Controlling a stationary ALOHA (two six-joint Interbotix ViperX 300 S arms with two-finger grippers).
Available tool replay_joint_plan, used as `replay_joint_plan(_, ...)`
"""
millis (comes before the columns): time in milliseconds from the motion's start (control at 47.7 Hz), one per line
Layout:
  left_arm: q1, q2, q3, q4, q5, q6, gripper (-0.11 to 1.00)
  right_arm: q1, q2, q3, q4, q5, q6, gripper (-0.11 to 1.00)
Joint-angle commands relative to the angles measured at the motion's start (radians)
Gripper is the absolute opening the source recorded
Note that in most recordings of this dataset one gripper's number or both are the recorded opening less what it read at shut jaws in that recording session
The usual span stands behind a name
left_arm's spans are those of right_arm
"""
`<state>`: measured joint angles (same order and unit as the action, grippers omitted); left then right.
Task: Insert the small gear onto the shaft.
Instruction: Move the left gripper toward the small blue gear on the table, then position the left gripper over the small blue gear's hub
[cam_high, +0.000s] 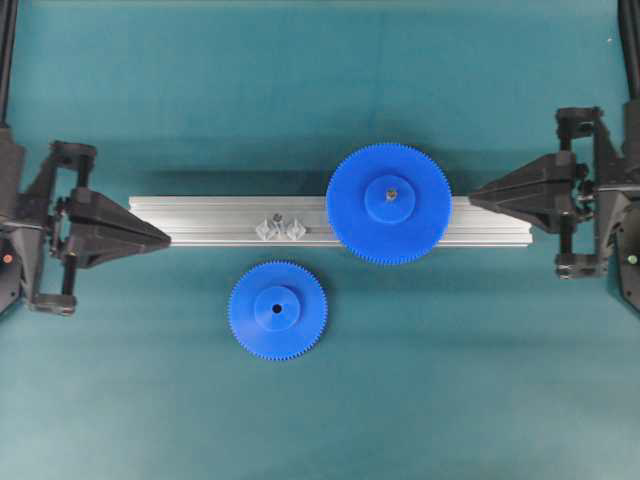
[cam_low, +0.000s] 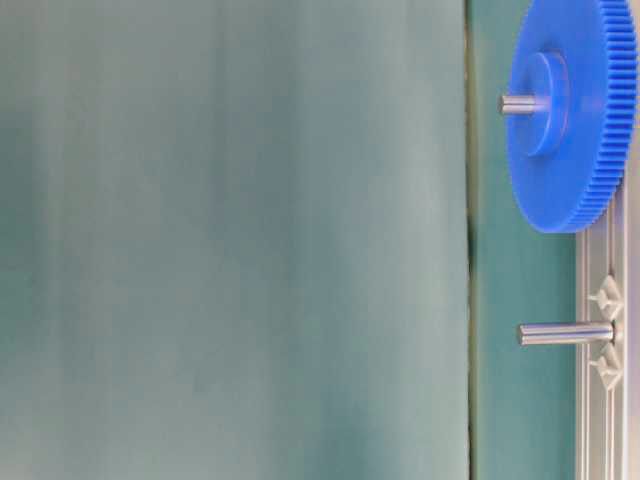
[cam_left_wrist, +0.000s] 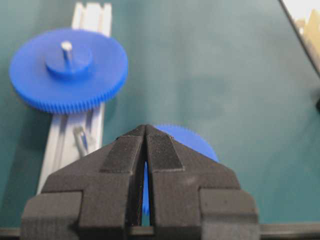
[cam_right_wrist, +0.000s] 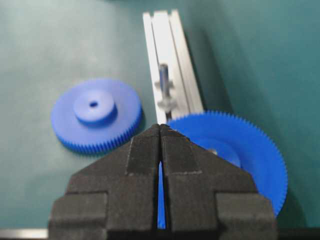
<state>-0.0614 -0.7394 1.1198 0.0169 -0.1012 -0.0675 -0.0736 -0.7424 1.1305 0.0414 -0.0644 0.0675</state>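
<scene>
The small gear (cam_high: 277, 310) (cam_right_wrist: 95, 114) lies flat on the green mat in front of the rail, hub up; in the left wrist view only its rim (cam_left_wrist: 195, 142) shows past the fingers. The shaft (cam_high: 277, 216) (cam_low: 565, 333) (cam_right_wrist: 164, 80) (cam_left_wrist: 80, 140) stands bare on the rail between two shiny faceted pieces. My left gripper (cam_high: 165, 239) (cam_left_wrist: 145, 127) is shut and empty at the rail's left end. My right gripper (cam_high: 474, 197) (cam_right_wrist: 160, 126) is shut and empty at the rail's right end, beside the wider gear.
The ribbed aluminium rail (cam_high: 220, 210) runs left to right across the middle. A wider blue gear (cam_high: 389, 203) (cam_low: 575, 110) (cam_left_wrist: 67, 70) (cam_right_wrist: 240, 145) sits on its own pin on the rail, right of the shaft. Green mat surrounds everything.
</scene>
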Motion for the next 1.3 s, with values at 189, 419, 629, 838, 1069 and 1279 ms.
replay_joint_plan(189, -0.021, 0.110, -0.066, 0.002, 0.040, -0.012, -0.02, -0.021, 0.037, -0.021, 0.000, 0.046, 0.009, 0.00)
replay_joint_plan(419, -0.026, 0.256, -0.150, 0.002, 0.083, -0.014, -0.02, -0.043, 0.037, -0.023, 0.000, 0.101, 0.008, 0.00)
replay_joint_plan(629, -0.029, 0.400, -0.247, 0.002, 0.156, -0.014, -0.02, -0.043, 0.037, -0.025, 0.000, 0.137, 0.008, 0.00)
replay_joint_plan(838, -0.034, 0.526, -0.360, 0.002, 0.275, -0.015, -0.02, -0.043, 0.037, -0.026, 0.000, 0.147, 0.008, 0.00)
replay_joint_plan(1069, -0.034, 0.607, -0.454, 0.002, 0.351, -0.014, -0.02, -0.044, 0.038, -0.020, 0.000, 0.147, 0.008, 0.00)
replay_joint_plan(1279, -0.040, 0.666, -0.508, 0.002, 0.393, -0.014, -0.02, -0.044, 0.038, -0.018, 0.000, 0.147, 0.008, 0.00)
